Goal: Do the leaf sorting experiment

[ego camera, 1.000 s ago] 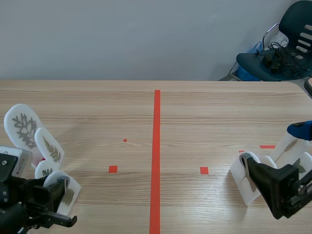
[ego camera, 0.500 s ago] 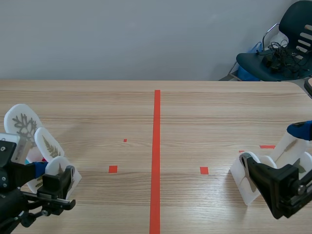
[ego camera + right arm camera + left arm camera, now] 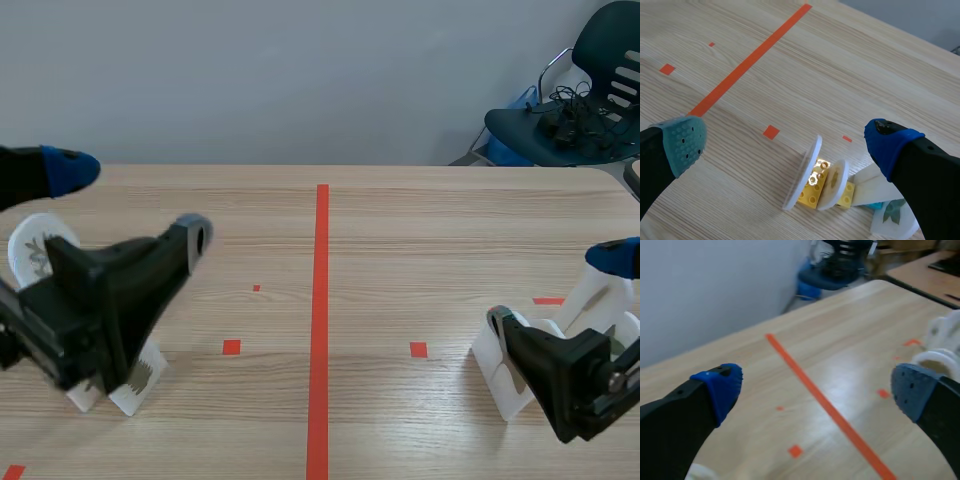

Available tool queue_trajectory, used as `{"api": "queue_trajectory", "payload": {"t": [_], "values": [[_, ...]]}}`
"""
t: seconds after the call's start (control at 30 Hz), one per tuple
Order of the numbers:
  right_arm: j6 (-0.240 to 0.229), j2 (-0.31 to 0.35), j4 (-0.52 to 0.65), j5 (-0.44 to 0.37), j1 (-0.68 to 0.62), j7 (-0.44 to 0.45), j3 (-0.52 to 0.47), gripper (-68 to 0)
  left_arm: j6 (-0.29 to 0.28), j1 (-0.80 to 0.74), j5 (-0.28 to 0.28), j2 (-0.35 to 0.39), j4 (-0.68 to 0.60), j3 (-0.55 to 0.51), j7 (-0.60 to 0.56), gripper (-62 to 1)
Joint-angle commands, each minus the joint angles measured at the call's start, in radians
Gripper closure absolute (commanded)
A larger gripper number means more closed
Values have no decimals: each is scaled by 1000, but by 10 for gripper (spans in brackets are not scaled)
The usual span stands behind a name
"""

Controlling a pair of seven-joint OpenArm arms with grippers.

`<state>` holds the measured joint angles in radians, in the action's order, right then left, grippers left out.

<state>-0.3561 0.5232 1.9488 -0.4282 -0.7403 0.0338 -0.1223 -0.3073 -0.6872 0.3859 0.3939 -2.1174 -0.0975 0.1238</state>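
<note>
White discs printed with leaves stand at the table's left edge: a large one [image 3: 33,243] and a lower one [image 3: 140,380], partly hidden by my left arm. My left gripper [image 3: 125,203] hangs raised above them, open and holding nothing; the left wrist view shows its fingers [image 3: 720,386] wide apart over the table. At the right, two white discs [image 3: 807,170] stand on a yellow brick base [image 3: 812,191], with a leaf-printed disc [image 3: 895,214] beside them. My right gripper [image 3: 787,142] is open just above these discs [image 3: 497,368].
A red tape line [image 3: 321,300] runs down the table's middle, with small red squares on either side. A dark chair [image 3: 570,100] with cables on it stands behind the back right corner. The right-side discs [image 3: 945,335] show far ahead of the left gripper.
My left gripper, shut low among the left leaf discs a second ago, has opened and risen well above them. The right arm has barely moved.
</note>
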Motion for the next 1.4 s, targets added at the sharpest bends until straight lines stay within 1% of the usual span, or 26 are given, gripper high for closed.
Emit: {"api": "queue_trajectory", "payload": {"t": [0.0, 0.03, 0.1, 0.3, 0.37, 1.37], "values": [[0, 0, 54, -10, 11, -3, -16, -679, -25, -11, 25, 10, 58, 15, -11, -623], [0, 0, 67, -10, 11, -17, -21, -679, -39, -15, 31, 14, 62, 21, -10, -623], [5, 0, 89, -11, 11, -43, -31, -679, -47, -16, 31, 21, 71, 34, -10, -623], [16, 0, 117, -13, 8, -66, -45, -679, -47, -8, 30, 23, 89, 55, -14, -623], [16, 0, 121, -29, 8, -76, -48, -679, -47, -8, 29, 23, 93, 60, -14, -623], [16, 0, 121, -29, 9, -77, -48, -679, -47, -8, 30, 23, 94, 60, -11, -623]]}}
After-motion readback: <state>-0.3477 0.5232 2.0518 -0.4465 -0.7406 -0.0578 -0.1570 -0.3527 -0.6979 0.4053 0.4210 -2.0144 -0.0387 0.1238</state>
